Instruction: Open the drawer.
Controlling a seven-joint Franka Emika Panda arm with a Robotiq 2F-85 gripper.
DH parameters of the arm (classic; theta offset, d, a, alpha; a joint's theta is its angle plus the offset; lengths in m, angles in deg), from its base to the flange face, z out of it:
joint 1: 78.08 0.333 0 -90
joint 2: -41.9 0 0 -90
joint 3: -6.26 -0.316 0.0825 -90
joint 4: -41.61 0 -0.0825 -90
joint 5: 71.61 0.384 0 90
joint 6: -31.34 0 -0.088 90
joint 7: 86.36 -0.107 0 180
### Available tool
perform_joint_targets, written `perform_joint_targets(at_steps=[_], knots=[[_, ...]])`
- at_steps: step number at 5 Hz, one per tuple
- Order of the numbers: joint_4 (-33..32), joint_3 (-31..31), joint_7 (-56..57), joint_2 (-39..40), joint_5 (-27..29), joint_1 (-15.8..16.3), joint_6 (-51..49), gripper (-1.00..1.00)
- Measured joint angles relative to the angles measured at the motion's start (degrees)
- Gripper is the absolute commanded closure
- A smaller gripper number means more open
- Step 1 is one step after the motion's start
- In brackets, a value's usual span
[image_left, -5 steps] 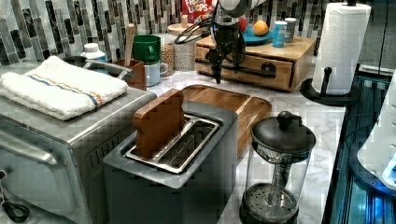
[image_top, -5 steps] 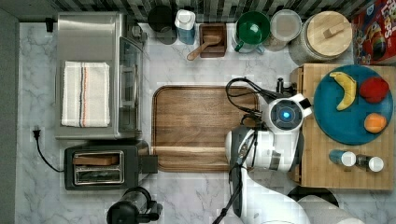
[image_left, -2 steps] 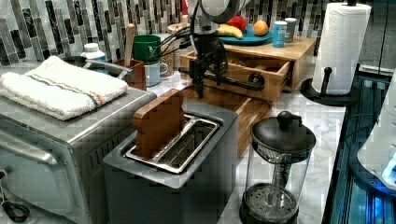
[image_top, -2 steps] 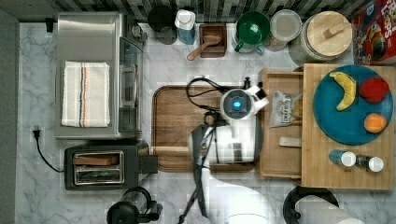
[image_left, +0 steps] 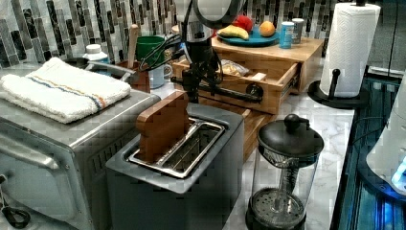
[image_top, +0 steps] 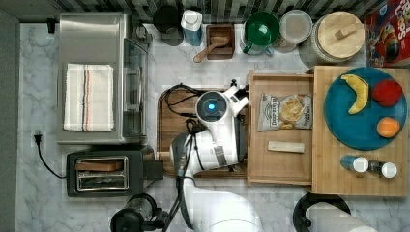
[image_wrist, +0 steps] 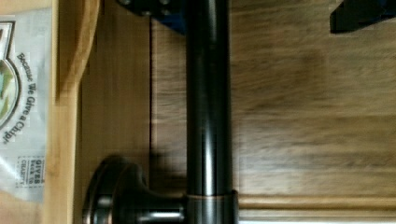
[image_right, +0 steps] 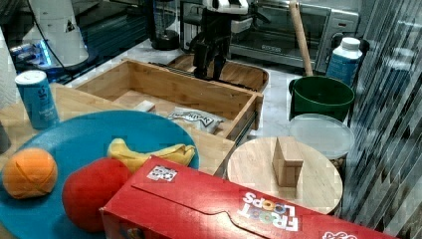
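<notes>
Fingers [image_wrist: 140, 7] straddle the black bar handle [image_wrist: 208, 107], one on each side, though whether they clamp it I cannot tell. Its long axis runs along the front of the drawer [image_top: 280, 159], crosswise to the pull. That drawer already stands well out over the tray [image_top: 169, 121], chips [image_top: 285, 112] showing inside.

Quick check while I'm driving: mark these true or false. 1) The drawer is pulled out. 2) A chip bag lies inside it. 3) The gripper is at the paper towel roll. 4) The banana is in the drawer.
1) True: the drawer is pulled out.
2) True: the chip bag lies inside it.
3) False: the gripper is at the black bar handle.
4) False: the banana lies on the blue plate.
</notes>
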Motion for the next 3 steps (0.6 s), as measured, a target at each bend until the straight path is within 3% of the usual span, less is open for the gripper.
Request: perform_joint_targets(at_steps=[3], knots=[[2.5, -0.4, -3.7, 0.1, 3.0, 0.0, -2.7, -1.00]])
